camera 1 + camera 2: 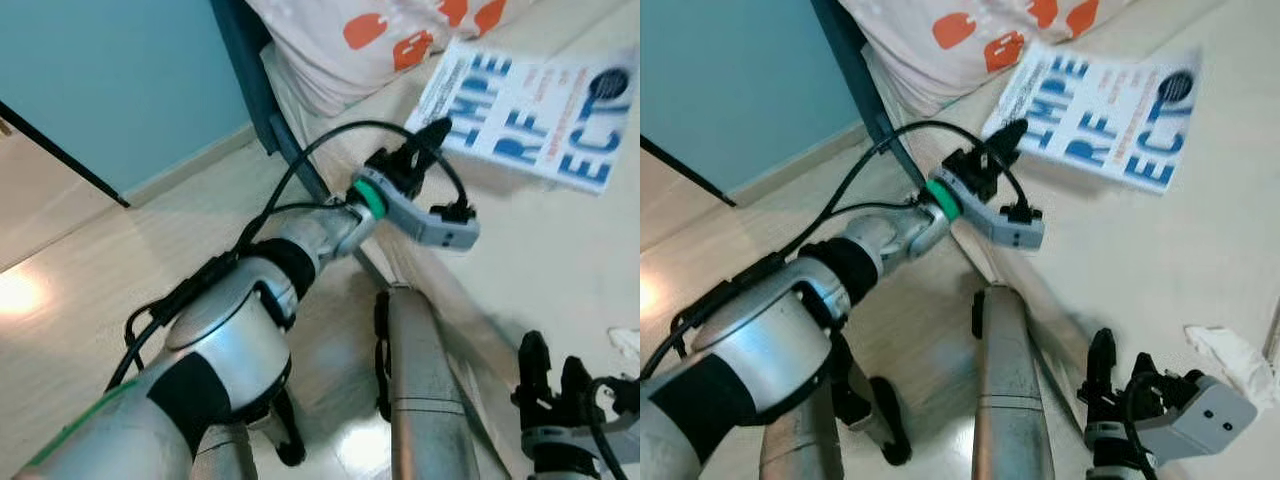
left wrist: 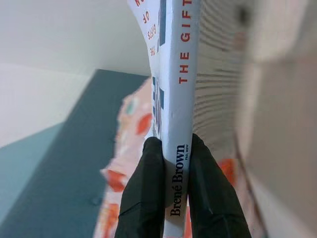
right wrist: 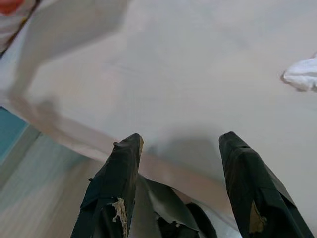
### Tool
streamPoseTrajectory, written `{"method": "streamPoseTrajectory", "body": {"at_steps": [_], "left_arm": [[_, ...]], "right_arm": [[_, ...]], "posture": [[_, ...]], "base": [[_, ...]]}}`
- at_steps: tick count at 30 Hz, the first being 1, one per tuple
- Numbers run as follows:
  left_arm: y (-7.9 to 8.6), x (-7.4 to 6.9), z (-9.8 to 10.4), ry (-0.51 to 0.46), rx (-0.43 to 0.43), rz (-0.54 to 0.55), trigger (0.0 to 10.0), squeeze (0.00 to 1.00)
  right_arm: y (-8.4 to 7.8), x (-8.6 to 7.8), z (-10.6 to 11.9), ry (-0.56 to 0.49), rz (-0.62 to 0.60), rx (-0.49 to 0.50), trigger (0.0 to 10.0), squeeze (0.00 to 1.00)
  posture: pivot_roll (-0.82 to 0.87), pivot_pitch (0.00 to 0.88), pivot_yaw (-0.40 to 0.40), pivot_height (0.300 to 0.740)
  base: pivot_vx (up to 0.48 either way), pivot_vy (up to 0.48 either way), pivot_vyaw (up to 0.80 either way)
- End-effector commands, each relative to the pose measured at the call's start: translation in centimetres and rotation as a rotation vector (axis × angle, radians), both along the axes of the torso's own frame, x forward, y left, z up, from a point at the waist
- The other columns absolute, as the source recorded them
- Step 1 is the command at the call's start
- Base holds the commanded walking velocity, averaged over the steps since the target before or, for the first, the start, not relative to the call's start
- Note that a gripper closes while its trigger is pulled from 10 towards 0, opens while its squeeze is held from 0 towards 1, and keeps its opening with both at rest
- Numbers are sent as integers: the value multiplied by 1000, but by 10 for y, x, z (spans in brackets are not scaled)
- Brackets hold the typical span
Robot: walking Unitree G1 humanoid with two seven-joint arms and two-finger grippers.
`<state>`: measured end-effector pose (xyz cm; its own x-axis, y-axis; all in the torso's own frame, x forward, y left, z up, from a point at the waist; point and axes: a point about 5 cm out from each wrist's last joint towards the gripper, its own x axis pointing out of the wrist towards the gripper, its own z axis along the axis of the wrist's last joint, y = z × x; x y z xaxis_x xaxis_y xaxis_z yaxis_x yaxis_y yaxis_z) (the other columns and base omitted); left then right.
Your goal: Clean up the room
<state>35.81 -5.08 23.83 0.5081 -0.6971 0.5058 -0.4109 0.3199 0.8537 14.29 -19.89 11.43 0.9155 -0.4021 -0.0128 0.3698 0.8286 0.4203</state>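
Observation:
A pale blue and white book [image 1: 540,115] with big blue letters is held up above the cream bed [image 1: 560,260] near its head. My left gripper [image 1: 432,130] reaches over the bed's edge and is shut on the book's near corner. In the left wrist view both black fingers [image 2: 143,198] pinch the book's spine [image 2: 179,114], which reads "Brené Brown". My right gripper [image 1: 1118,375] hovers low over the bed's near edge, open, with nothing between its fingers [image 3: 114,188].
A pillow [image 1: 380,35] with orange shapes lies at the bed's head beside the book. A crumpled white tissue [image 1: 1230,362] rests on the bed to the right. The dark blue bed frame [image 1: 250,75] meets a teal wall [image 1: 100,70]. Pale wooden floor [image 1: 80,280] lies to the left.

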Motion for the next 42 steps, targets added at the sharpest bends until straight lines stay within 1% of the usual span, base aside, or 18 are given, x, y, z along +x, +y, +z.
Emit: {"method": "streamPoseTrajectory", "body": {"at_steps": [1,6,7,9,10,12,17,18,21,22,23,26,27,28,37,39,41,42], "left_arm": [[-12,-7,3,-18,-27,-40,10000,0],[-13,-7,13,-67,-35,-35,10000,0],[-18,-7,-1,-22,110,-20,10000,0],[-18,-13,-55,96,532,7,10000,0],[-18,-13,-55,96,532,7,10000,0],[-3,-17,-96,186,810,37,10000,0],[7,-23,-121,261,920,35,10000,0],[6,-23,-121,265,907,34,10000,733],[6,-23,-120,263,893,33,10000,733],[4,-22,-115,265,849,38,10000,1000],[3,-21,-112,267,822,43,10000,1000],[-3,-5,-64,200,418,102,10000,1000],[-2,-2,-54,186,346,118,10000,1000],[3,3,-46,187,279,149,10000,0],[38,14,-56,231,307,169,10000,0],[54,17,-65,310,311,177,10000,0],[85,21,-84,487,312,224,10000,0],[85,21,-84,487,312,224,10000,0]], "right_arm": [[7,-13,-11,48,-71,93,10000,0],[11,-20,-11,64,-75,107,10000,0],[12,-22,-11,70,-76,110,10000,0],[13,-21,-10,73,-71,110,10000,0],[13,-21,-10,73,-71,110,10000,0],[13,-21,-7,69,-70,112,10000,0],[15,-20,-8,70,-69,125,10000,0],[16,-19,-8,71,-63,127,10000,0],[17,-18,-9,71,-57,129,10000,0],[17,-17,-8,69,-55,129,10000,0],[17,-17,-8,68,-54,130,10000,0],[14,-6,-8,50,-30,126,10000,0],[14,-3,-8,45,-24,125,10000,0],[14,4,-7,33,-7,125,10000,0],[16,34,-7,-4,103,122,10000,0],[16,44,-8,-10,134,121,10000,0],[15,62,-8,-24,178,123,10000,0],[15,62,-8,-24,178,123,10000,0]], "posture": [[-554,409,186,576],[-562,422,186,576],[-561,425,182,576],[-560,432,182,576],[-560,432,182,576],[-560,435,185,576],[-548,438,179,576],[-548,438,179,576],[-548,438,179,576],[-540,434,178,576],[-540,434,178,576],[-498,394,168,576],[-498,394,168,576],[-487,384,166,576],[-374,313,145,576],[-320,284,134,576],[-280,268,124,576],[-280,268,124,576]], "base": [[0,0,0],[0,0,0],[0,0,0],[0,0,0],[0,0,0],[0,0,0],[0,0,0],[0,0,0],[0,0,0],[0,0,0],[0,0,0],[0,0,0],[0,0,0],[0,0,0],[0,0,0],[0,0,0],[0,0,0],[0,0,0]]}}
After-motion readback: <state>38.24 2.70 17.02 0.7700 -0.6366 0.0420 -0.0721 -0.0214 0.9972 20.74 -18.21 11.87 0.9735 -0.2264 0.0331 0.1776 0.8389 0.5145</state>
